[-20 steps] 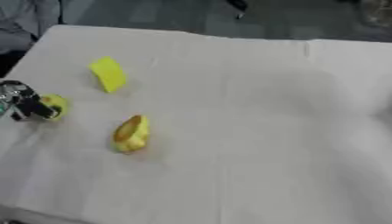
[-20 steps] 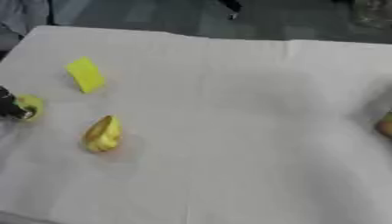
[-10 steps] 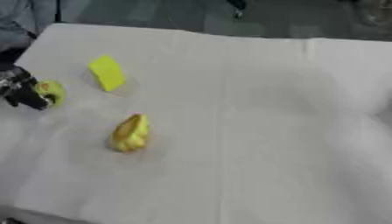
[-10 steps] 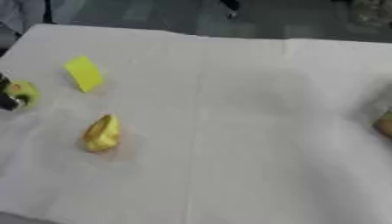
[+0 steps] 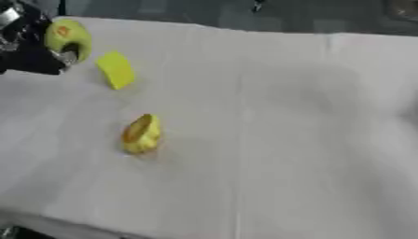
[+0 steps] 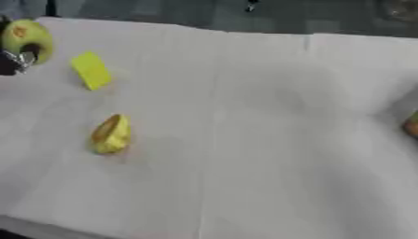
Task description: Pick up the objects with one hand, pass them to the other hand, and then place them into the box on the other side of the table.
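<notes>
Your left hand is up at the far left of the table. Its black fingers are curled round a round yellow-green fruit, and a silver part of the hand shows just under it. The fruit looks smooth and shiny, like an apple, with a small orange spot on its skin. It is held up off the cloth.

Just beside the hand, a little to the right, a flat yellow block lies on the table. It has straight edges and looks like a small sponge or a slab of foam. It does not touch the hand or the fruit.

Nearer to you there is a yellow lumpy thing with a flat, oval brown-orange face on its upper left side. It is rounded and looks about as tall as it is wide. It sits alone, well apart from the block.

The table is covered with a white cloth that has soft folds running across it.

At the far right edge of the right eye view you can see a bit of something orange-brown. It is too blurry to tell what it is.

Your right hand does not show.
</notes>
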